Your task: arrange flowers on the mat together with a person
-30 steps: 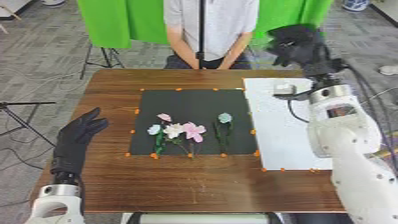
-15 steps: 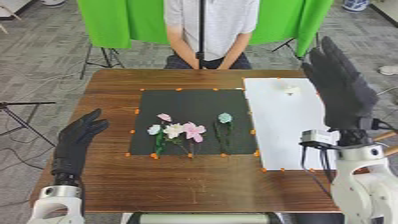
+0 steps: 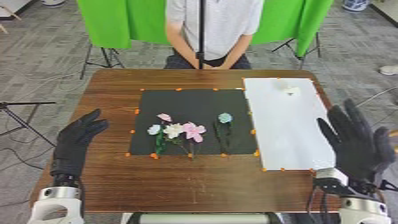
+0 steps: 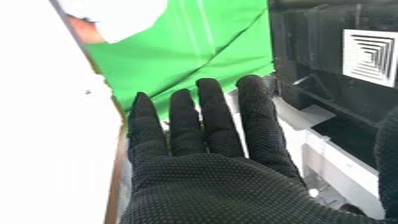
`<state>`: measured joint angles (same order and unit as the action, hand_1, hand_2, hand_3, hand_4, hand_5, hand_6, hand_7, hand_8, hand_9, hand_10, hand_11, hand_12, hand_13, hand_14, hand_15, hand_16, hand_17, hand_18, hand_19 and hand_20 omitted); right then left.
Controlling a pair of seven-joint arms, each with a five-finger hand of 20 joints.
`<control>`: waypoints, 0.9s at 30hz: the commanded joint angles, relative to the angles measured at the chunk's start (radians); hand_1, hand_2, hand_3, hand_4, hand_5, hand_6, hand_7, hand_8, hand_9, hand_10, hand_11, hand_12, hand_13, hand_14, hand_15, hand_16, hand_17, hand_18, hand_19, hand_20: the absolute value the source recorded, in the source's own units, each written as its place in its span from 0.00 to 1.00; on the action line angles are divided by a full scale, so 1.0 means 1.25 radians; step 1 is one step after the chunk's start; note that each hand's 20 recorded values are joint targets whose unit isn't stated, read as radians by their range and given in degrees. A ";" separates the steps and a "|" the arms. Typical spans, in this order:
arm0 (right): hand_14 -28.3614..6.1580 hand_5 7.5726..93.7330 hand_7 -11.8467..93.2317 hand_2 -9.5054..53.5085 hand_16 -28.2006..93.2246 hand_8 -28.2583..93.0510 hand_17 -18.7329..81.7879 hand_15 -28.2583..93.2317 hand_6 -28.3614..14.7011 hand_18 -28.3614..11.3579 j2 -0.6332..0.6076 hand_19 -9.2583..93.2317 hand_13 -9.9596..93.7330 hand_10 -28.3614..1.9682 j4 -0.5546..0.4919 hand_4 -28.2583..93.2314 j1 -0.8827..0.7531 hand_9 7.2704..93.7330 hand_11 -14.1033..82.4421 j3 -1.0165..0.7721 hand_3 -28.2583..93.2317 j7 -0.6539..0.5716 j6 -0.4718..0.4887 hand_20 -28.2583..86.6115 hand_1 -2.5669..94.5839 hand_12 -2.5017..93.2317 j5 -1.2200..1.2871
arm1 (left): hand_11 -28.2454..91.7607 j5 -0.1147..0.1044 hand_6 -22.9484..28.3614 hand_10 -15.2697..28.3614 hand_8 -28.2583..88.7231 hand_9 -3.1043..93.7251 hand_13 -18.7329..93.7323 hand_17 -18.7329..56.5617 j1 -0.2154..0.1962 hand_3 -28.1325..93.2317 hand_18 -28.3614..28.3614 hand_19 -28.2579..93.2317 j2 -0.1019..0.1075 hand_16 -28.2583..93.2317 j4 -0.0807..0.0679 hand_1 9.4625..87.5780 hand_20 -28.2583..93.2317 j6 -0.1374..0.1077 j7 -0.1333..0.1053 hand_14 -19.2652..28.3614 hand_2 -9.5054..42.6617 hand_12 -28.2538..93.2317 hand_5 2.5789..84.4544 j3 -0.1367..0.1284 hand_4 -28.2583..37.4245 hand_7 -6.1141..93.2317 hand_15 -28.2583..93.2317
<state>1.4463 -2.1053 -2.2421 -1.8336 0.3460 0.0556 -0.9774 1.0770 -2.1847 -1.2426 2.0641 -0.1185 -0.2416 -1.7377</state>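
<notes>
My right robot hand is hanging wide by the counter's right edge. Pink flower is lying toward black mat's near edge. If I'm reaching low, I'm risking snagged stems.

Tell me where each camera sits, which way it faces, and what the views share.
Head view: on the robot's head, facing forward and down at the wooden table, flowers and black mat; both arms show, with left hand and right hand.
Right wrist view: on the right wrist, facing out along that hand's straight, gloved fingers towards green cloth.
Shared: right hand and green cloth.
</notes>
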 commanded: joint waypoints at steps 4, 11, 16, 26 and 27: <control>0.57 0.34 0.19 0.19 0.26 0.16 0.34 0.29 0.66 0.44 0.015 0.10 0.33 0.51 0.007 0.05 -0.016 0.33 0.18 -0.022 0.86 0.024 0.033 0.44 0.02 0.11 -0.054 | 0.38 -0.063 0.53 0.69 0.19 0.49 0.50 0.40 0.016 0.78 0.72 0.35 0.019 0.22 -0.001 0.16 0.37 -0.087 -0.123 0.75 0.24 0.33 0.55 0.041 0.01 0.17 0.37; 0.60 0.39 0.18 0.19 0.23 0.15 0.37 0.29 0.54 0.57 -0.014 0.08 0.35 0.46 0.024 0.05 0.030 0.37 0.18 0.027 0.86 0.000 -0.025 0.41 0.03 0.10 -0.061 | 0.39 -0.071 0.53 0.70 0.19 0.50 0.51 0.42 0.009 0.79 0.72 0.34 0.018 0.23 0.012 0.17 0.37 -0.062 -0.126 0.75 0.24 0.33 0.54 0.034 0.01 0.18 0.37; 0.52 0.36 0.20 0.18 0.23 0.15 0.35 0.31 0.64 0.41 -0.005 0.10 0.33 0.48 0.023 0.05 0.024 0.36 0.18 0.006 0.87 0.002 -0.011 0.42 0.02 0.10 -0.069 | 0.40 -0.064 0.53 0.70 0.19 0.51 0.51 0.42 0.007 0.79 0.72 0.34 0.012 0.23 0.019 0.16 0.37 -0.014 -0.085 0.75 0.24 0.33 0.54 0.017 0.01 0.18 0.37; 0.49 0.41 0.21 0.17 0.27 0.15 0.36 0.32 0.66 0.41 0.022 0.11 0.37 0.48 0.035 0.06 0.035 0.39 0.19 -0.035 0.87 0.018 0.030 0.44 0.04 0.12 -0.079 | 0.40 -0.071 0.53 0.71 0.19 0.53 0.51 0.39 0.001 0.78 0.72 0.33 0.004 0.23 0.025 0.17 0.37 0.023 -0.056 0.78 0.24 0.34 0.55 0.006 0.04 0.18 0.38; 0.49 0.42 0.22 0.16 0.27 0.15 0.36 0.32 0.65 0.41 0.028 0.11 0.37 0.48 0.035 0.06 0.036 0.39 0.19 -0.038 0.87 0.018 0.035 0.44 0.04 0.12 -0.079 | 0.40 -0.070 0.53 0.71 0.19 0.53 0.51 0.39 0.004 0.78 0.72 0.33 0.004 0.23 0.024 0.17 0.37 0.024 -0.053 0.78 0.24 0.34 0.55 0.008 0.04 0.18 0.38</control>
<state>1.4451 -2.0703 -2.1980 -1.8557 0.3489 0.0602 -1.0567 0.9919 -2.1689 -1.2278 2.0931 -0.0709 -0.3128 -1.7367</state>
